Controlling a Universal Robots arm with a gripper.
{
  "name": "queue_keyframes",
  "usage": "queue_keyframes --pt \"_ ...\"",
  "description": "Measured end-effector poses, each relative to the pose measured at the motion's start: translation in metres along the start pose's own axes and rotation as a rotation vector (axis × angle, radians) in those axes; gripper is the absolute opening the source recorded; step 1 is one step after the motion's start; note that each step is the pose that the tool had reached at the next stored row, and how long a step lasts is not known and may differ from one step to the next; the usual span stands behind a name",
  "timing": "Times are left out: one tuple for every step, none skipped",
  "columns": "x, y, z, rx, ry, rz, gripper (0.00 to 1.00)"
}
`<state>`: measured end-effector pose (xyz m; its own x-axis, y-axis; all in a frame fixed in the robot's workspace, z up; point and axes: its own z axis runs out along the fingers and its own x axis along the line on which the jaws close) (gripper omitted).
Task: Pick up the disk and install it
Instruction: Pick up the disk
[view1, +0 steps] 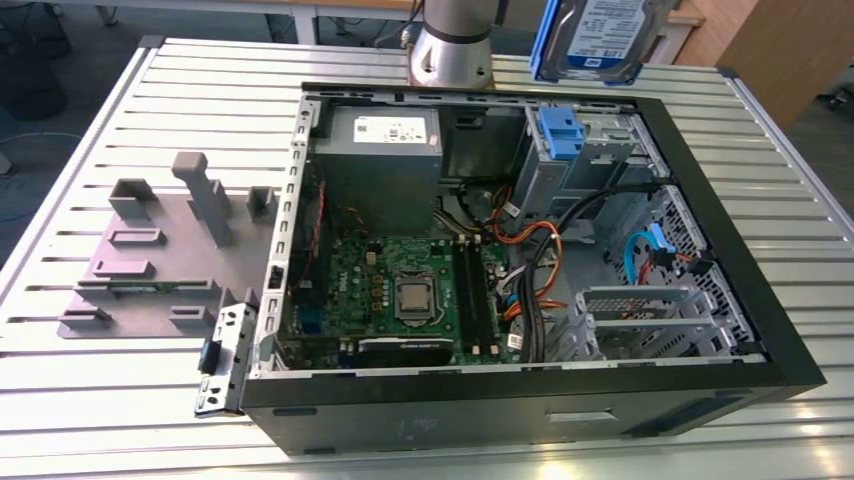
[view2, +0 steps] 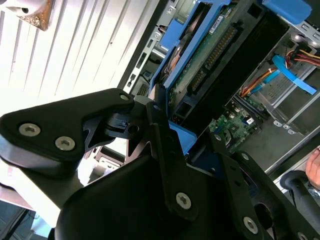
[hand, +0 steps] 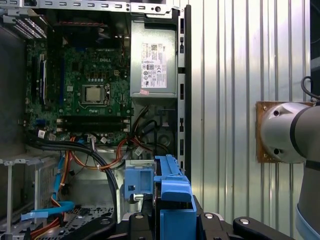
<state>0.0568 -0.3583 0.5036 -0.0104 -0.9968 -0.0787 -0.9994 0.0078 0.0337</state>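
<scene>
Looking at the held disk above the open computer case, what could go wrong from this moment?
1. The gripper holds the disk by its blue bracket, high above the case; if the grip slips, it could fall onto the motherboard.
2. Orange and black cables lie loose beside the drive cage; the disk might snag or pinch them on the way down.
3. The blue latch stands close to the disk, so they may collide.

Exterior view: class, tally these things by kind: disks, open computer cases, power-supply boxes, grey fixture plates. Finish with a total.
disk: 1
open computer case: 1
power-supply box: 1
grey fixture plate: 1
Total: 4
</scene>
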Motion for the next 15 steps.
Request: queue_keyframes --pt "0.0 -0.0003 0.0 0.0 0.0 0.0 0.37" --pt "0.0 -0.0006 0.0 0.0 0.0 0.0 0.37" --pt "0.0 -0.0011 0.0 0.0 0.0 0.0 0.37" --pt "0.0 -0.0014 0.0 0.0 -0.0001 0.0 0.37" --pt "0.0 -0.0017 0.0 0.0 0.0 0.0 0.37" --pt "0.0 -0.002 -0.0001 0.0 0.0 0.0 0.37" --pt "0.0 -0.0023 -0.0001 0.0 0.0 0.0 0.37" --pt "0.0 -0.0027 -0.0001 0.0 0.0 0.0 0.37" --pt "0.0 -0.003 -0.0001 0.0 0.0 0.0 0.37" --pt "0.0 -0.0033 -0.0001 0.0 0.0 0.0 0.37" --pt "0.0 -0.0035 -0.0001 0.0 0.0 0.0 0.37" --pt "0.0 -0.0038 -0.0001 0.0 0.0 0.0 0.37" --pt "-0.0001 -0.0041 -0.0001 0.0 0.0 0.0 0.37" --pt "-0.0001 -0.0045 -0.0001 0.0 0.0 0.0 0.37" --pt "0.0 -0.0048 -0.0001 0.0 0.0 0.0 0.37"
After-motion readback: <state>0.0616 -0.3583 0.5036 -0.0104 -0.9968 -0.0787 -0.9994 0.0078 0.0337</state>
